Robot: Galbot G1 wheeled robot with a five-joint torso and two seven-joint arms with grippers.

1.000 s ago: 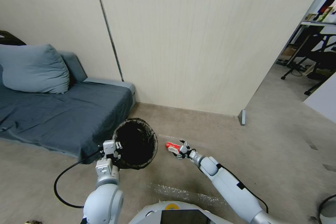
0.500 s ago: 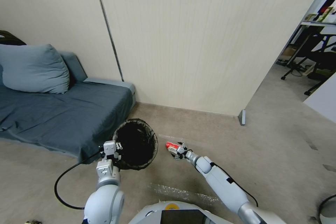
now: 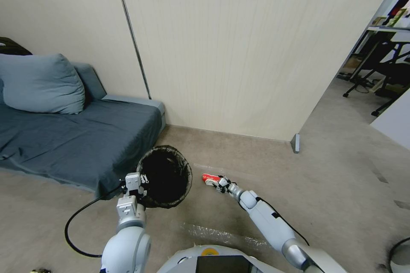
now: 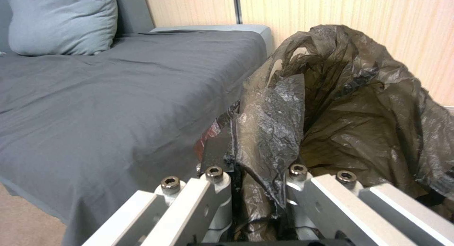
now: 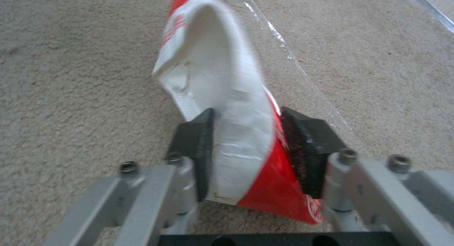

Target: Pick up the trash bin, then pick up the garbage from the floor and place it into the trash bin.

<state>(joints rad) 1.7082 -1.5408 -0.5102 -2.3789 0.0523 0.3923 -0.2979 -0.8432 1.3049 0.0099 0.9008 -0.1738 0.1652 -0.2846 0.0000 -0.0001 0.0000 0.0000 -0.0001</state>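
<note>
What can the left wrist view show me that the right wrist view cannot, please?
The left wrist view has the trash bin with its crinkled dark bag pinched at the rim by the left gripper, and beside it the grey sofa with a pillow.

The right wrist view has the red-and-white packet between the jaws of the right gripper, and a strip of clear tape on the floor.

Both share the beige carpet and a gripper with something between its jaws.

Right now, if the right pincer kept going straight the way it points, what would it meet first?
The right pincer, closing on the red-and-white packet, points forward and down, so it would probably meet the carpet just past the packet. The trash bin sits off to its left, out of that line; depth is uncertain.
</note>
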